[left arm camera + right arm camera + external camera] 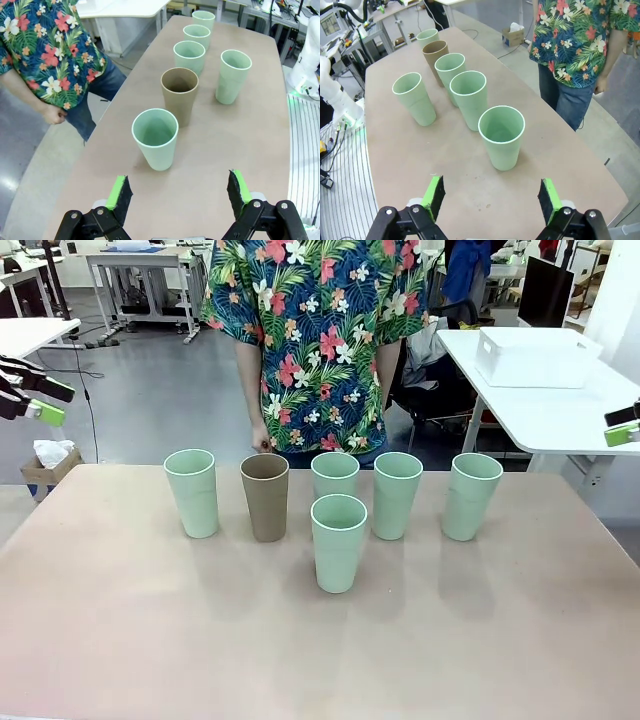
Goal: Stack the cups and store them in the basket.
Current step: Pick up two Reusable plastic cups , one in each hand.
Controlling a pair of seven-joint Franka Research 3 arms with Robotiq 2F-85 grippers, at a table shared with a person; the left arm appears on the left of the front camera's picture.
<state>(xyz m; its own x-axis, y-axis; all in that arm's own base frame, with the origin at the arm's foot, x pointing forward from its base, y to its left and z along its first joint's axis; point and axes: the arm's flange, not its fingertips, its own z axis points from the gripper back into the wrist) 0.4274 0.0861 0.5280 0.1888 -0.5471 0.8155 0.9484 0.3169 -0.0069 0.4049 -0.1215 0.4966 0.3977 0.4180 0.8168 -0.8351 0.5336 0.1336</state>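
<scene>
Six cups stand upright on the tan table. Five form a row: a mint cup [191, 492], the brown cup [265, 496], and three more mint cups [335, 478] [397, 495] [471, 496]. A sixth mint cup [339, 542] stands alone in front of the row. The white basket [530, 358] sits on a separate white table at the back right. My left gripper [48, 400] hovers open off the table's left side, facing the end mint cup [155, 139]. At the right edge my right gripper [622, 425] is open too, with the other end cup [501, 136] before it.
A person in a flowered shirt [315, 340] stands at the table's far edge, one hand [262, 440] hanging just behind the brown cup. A cardboard box [45, 465] sits on the floor at the left. The table's near half [320, 650] is bare.
</scene>
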